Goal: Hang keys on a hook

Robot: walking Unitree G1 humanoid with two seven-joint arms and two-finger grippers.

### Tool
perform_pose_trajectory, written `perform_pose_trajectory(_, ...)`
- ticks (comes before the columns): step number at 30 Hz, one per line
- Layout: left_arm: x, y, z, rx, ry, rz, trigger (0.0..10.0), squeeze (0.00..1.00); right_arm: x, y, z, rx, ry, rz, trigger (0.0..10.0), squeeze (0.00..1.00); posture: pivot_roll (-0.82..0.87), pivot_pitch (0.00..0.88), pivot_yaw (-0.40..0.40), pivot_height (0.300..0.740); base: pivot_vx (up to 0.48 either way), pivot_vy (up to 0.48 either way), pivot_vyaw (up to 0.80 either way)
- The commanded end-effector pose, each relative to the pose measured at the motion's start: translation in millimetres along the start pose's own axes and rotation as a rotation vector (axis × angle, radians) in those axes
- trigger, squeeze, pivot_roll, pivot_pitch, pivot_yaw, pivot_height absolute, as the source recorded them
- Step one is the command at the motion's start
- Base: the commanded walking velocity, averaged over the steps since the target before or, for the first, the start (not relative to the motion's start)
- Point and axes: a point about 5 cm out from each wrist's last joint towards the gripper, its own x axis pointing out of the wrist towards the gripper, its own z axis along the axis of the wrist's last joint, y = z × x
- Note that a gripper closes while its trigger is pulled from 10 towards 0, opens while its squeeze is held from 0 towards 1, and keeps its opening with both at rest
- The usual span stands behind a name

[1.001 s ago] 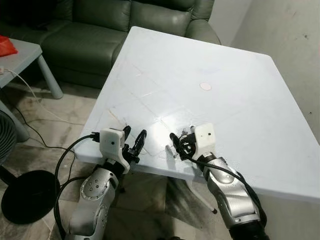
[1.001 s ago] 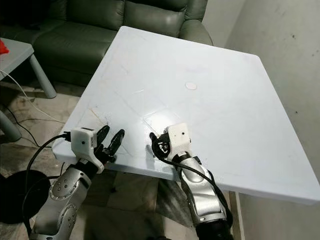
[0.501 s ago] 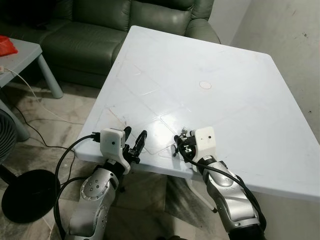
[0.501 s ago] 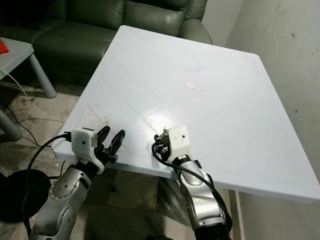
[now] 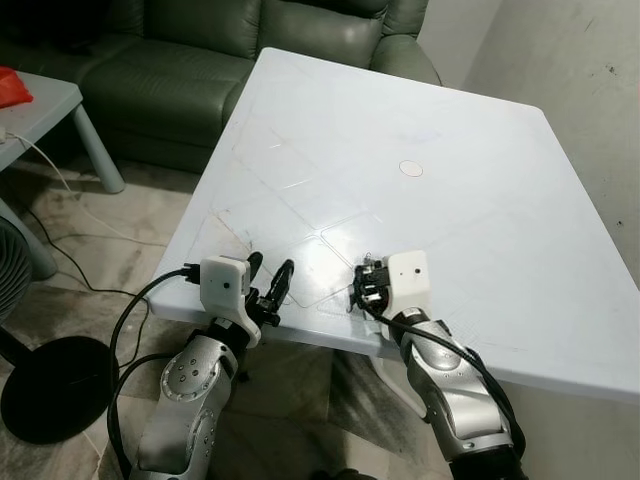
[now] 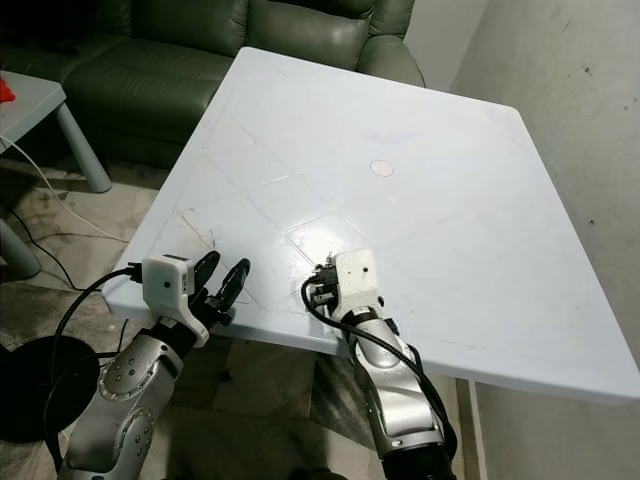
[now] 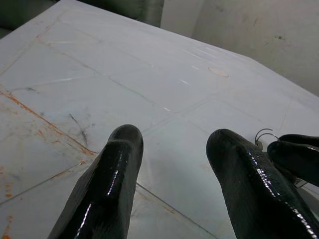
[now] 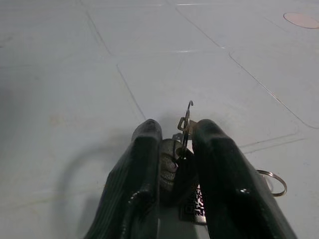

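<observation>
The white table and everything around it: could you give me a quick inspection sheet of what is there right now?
Surface: white table, scuffed, rust-coloured marks near the front left corner; a small round pale spot near the middle.
Job's things: keys pinched in the right hand, a key ring hanging loose beside the fingers. Hook: nothing seen.
Clutter: nothing seen on the table.
Hands: left hand open at the table's front edge, holding nothing; right hand shut on the keys, just above the table.
Cables: black cable looping from the left wrist; white cord on the floor.
Surroundings: green sofa, grey side table, tiled floor.

white table (image 5: 470, 200), green sofa (image 5: 190, 60), fan base (image 5: 45, 390)
</observation>
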Motion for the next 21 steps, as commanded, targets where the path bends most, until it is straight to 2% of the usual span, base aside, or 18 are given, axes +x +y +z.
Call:
perform_pose_trajectory(1,-0.3,-4.2,3.1,-0.001,-0.008,-0.004,10.0,0.00,0.0,-2.1,-0.4,-0.001,0.006,-0.023,0.0,0.00,-0.04,0.156,-0.159,0.724,0.000,0.000,0.00)
perform_pose_trajectory(21,-0.2,-2.0,5.7,-0.004,-0.014,0.009,10.0,0.00,0.9,-4.0,-1.6,-0.037,0.010,-0.115,0.0,0.00,-0.04,0.167,-0.157,0.724,0.000,0.000,0.00)
